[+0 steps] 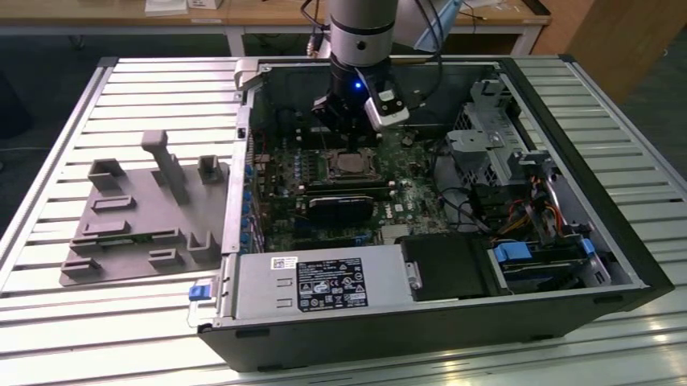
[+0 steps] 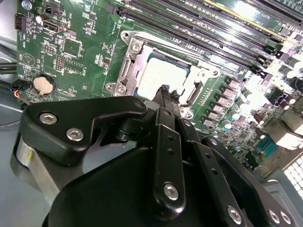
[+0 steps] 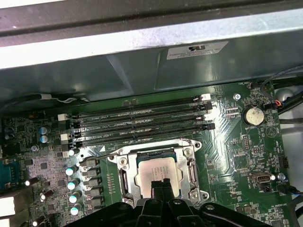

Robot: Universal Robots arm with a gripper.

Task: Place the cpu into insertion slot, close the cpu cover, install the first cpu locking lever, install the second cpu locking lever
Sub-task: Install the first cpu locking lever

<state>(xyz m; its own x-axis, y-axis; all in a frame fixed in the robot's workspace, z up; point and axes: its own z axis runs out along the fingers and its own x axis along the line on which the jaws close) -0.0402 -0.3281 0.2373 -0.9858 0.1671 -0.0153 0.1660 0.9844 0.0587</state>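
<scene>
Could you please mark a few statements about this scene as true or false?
1. The cpu lies in the insertion slot. True.
2. The gripper is lifting the cpu. False: its shut fingertips are over the seated cpu.
3. The cpu cover lies down around the cpu. True.
4. The coin battery lies outside the computer case. False: it sits on the motherboard.

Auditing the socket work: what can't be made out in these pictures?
- First wrist view: the hand hides one edge of the cpu.
- Second wrist view: the hand covers one side of the cpu cover.
- Exterior view: the insertion slot is too small to show any latching.
</scene>
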